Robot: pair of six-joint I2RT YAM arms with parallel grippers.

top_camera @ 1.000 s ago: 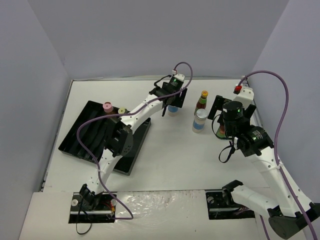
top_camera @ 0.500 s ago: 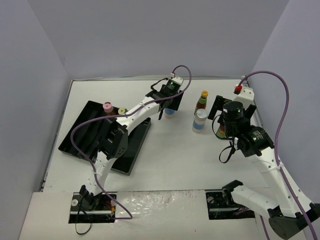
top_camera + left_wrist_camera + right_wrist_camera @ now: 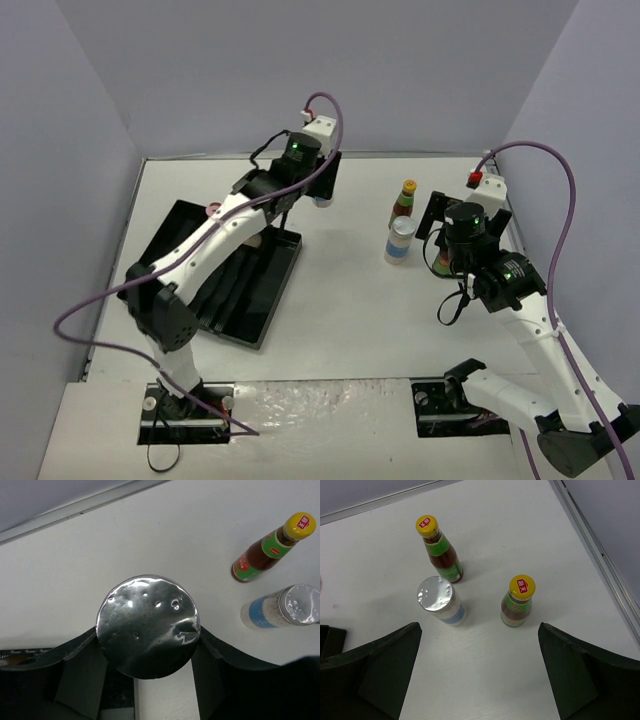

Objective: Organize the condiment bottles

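Observation:
My left gripper is shut on a silver-lidded condiment bottle, gripped by its sides just below the lid and held above the table near the back, right of the black ridged tray. A dark bottle with a yellow cap, a second silver-lidded bottle with a blue-white label and another dark bottle stand upright at the right. My right gripper hangs open just in front of these three and touches none of them. A pink cap shows at the tray's far edge, beside the left arm.
The left arm stretches over the tray and hides much of it. The table's right edge rail runs to the right of the right-hand dark bottle, with a clear gap. Grey walls close in the table at the back and sides.
The left gripper closed on the silver-lidded bottle, then carried it up and to the left, toward the tray. The right arm and the three standing bottles have not moved.

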